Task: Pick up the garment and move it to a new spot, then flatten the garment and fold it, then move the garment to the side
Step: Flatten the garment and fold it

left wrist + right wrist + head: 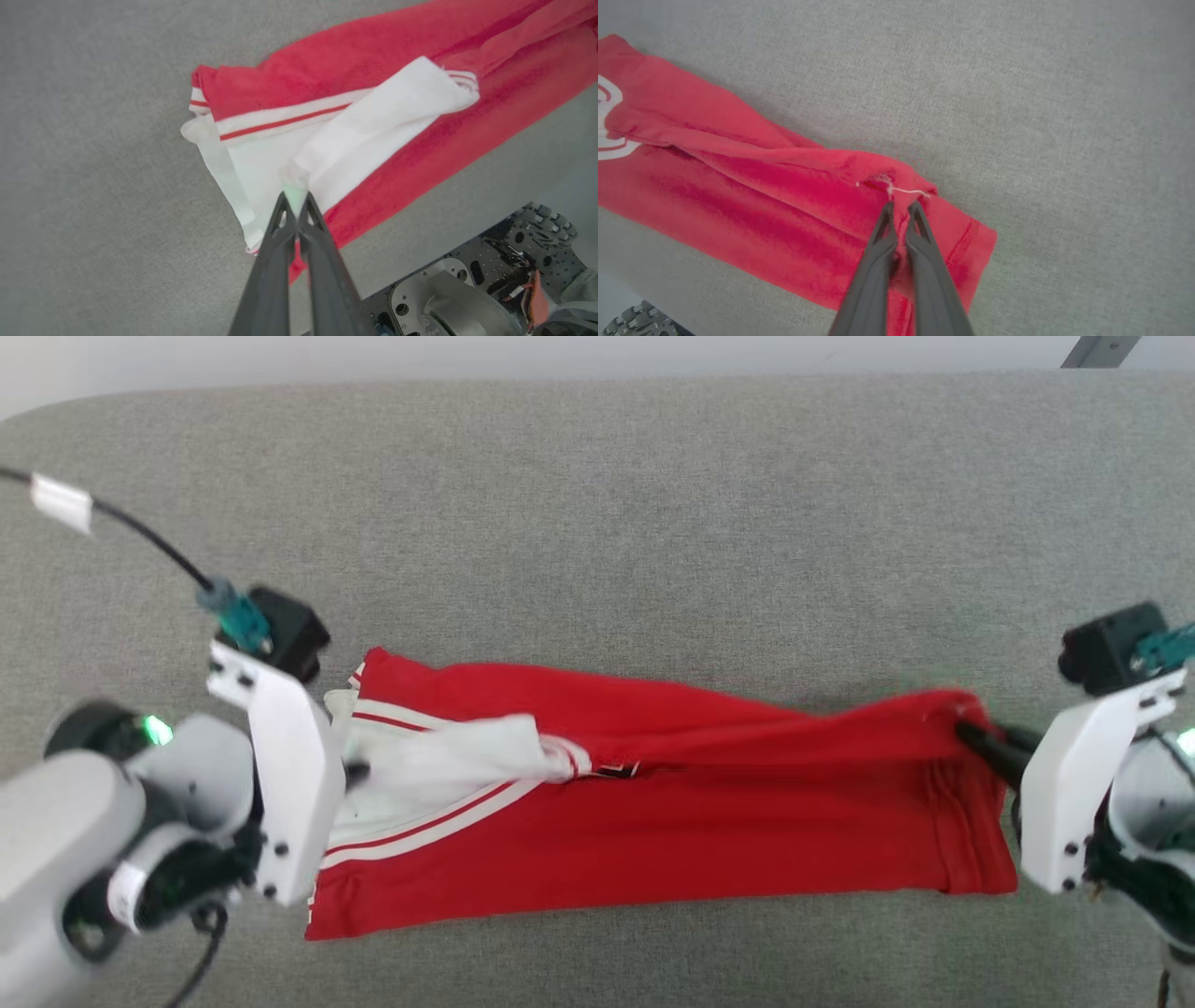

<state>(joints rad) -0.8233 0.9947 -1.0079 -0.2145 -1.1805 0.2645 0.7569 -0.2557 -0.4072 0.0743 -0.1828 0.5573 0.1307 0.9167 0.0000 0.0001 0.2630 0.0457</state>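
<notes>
The soft, limp red garment (653,840) likely handles best by its edges: left fingers (273,252) are pinched tight on the white sleeve end (373,121), right fingers (873,261) near the red hem (966,238).

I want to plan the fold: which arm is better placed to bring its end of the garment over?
Probably the right arm: its jaws pinch the garment's red hem corner. The left arm's jaws hold only a loose white sleeve.

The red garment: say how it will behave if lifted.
Likely floppy: the garment wrinkles between the left hand and right hand. Probably light, since thin pinches hold its ends. The folded-over white sleeve may flop.
</notes>
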